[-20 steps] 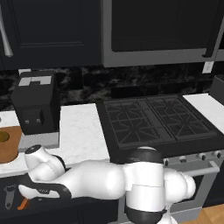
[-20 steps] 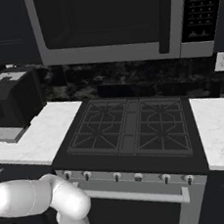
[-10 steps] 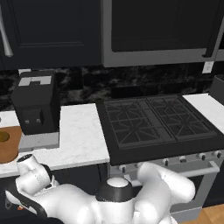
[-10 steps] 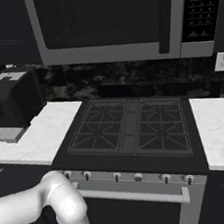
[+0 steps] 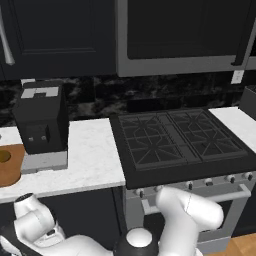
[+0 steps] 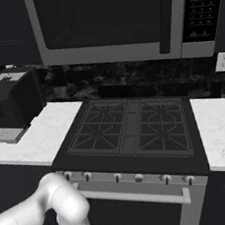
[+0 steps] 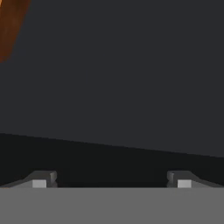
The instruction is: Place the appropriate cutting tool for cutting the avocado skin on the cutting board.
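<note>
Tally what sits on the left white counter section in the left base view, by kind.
Cutting board: 1
Avocado, resting on the board: 1
Black boxy appliance on its grey base: 1
Total: 3

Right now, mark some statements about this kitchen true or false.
1. The cutting board lies left of the black appliance. True.
2. A pot stands on the stove. False; its grates are bare.
3. The avocado rests on the board. True.
4. The gripper is clamped on a knife. False; its fingertips stand wide apart with nothing between.
5. The appliance sits on the stove. False; it stands on the white counter.
</note>
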